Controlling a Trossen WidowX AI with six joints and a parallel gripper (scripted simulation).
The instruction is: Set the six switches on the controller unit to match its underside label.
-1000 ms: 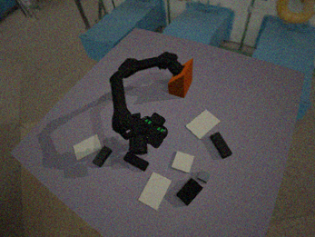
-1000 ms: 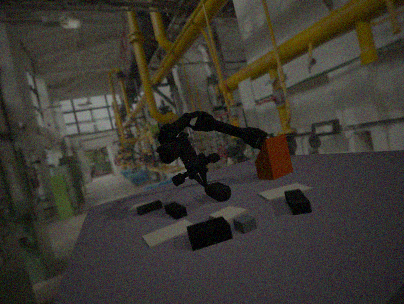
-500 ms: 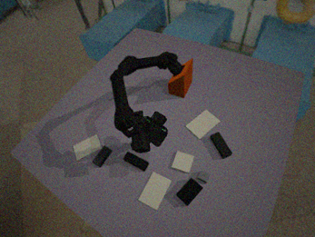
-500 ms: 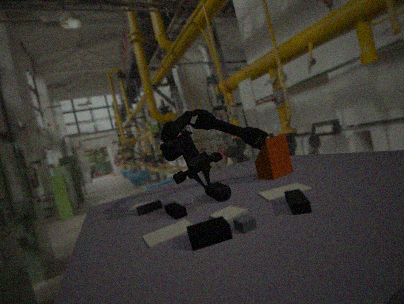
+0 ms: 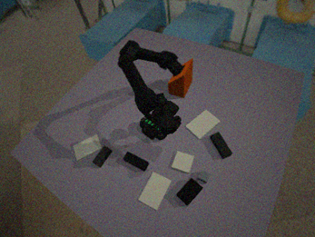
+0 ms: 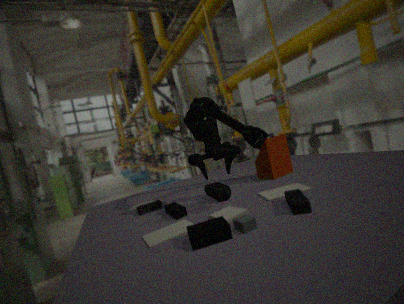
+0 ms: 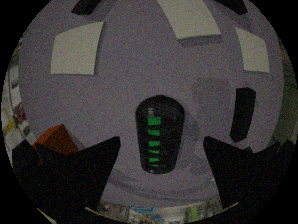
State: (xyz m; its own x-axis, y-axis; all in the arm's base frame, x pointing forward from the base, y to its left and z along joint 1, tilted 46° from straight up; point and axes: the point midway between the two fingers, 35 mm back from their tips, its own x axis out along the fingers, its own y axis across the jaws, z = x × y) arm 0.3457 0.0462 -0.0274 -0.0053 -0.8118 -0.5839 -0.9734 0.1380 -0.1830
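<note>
- Top view: the dark grey controller unit with green-marked rocker switches [image 5: 151, 128] [image 6: 218, 192] [image 7: 173, 131] lies on the matte purple-grey table [image 5: 246, 106] [image 6: 280, 270] [image 7: 125, 65], partly covered by the black two-fingered pincer [image 5: 166, 115] [image 6: 218, 176] [image 7: 162, 141]. A short row of small green spots shows along its visible side.
- In this same view, the black jointed arm [image 5: 136, 80] [image 6: 202, 122] reaches from the orange wedge-shaped block [image 5: 181, 84] [image 6: 275, 157] [image 7: 58, 139], bends sharply at its far elbow and comes back to the pincer over the unit. Flat cream plates and black oblong blocks lie around on the table.
- Exterior view: the unit looks like a rounded, nearly black lump. The pincer hangs above it, apart from it, its two pointed fingers aimed down and spread wide, with nothing between them. The arm slopes up from the orange block to a high bend, then drops to the pincer. A plain black box [image 6: 210, 233] and a small grey block [image 6: 245, 223] sit nearer the camera.
- Wrist view: the unit shows its switch side, dark and rounded at the far end, with green patches in a column; the exact switch positions are too grainy to tell. It appears centred between the widely parted fingertips, its long side running away from the camera. A black bar [image 7: 243, 114] lies to the right in the picture.
</note>
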